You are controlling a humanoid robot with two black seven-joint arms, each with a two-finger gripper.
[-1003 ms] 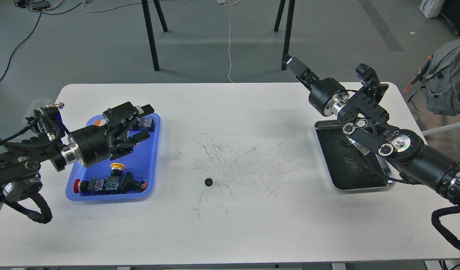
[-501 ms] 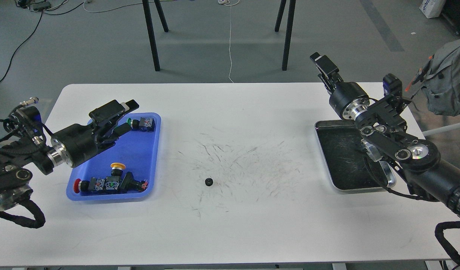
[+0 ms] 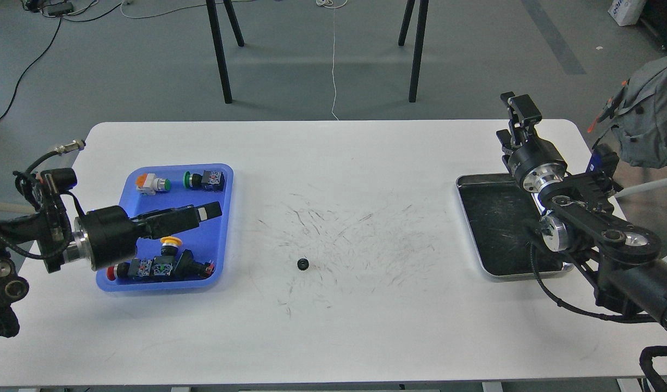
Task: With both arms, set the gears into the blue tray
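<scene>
one gear [image 3: 303,264] is seen lying alone on the worktop [image 3: 333,326] at centre frame, well apart from the blue tray [image 3: 224,228] at left. the left end effector [image 3: 211,209], over the tray, and the right end effector [image 3: 516,109], upper right, cannot be told open or closed. the gear should be approached from directly above, with the fingers parted and lowered either side of its teeth before closing

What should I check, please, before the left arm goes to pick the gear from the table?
1. Gear free on the white table, nothing touching it: ok.
2. Gear inside the blue tray: not ok, it lies right of the tray.
3. Left pincer empty: cannot tell, its fingers overlap in this view.
4. Room in the tray: ok, bare floor between the push-button switches.
5. Right pincer out of the way: ok, it is up by the silver tray.
</scene>
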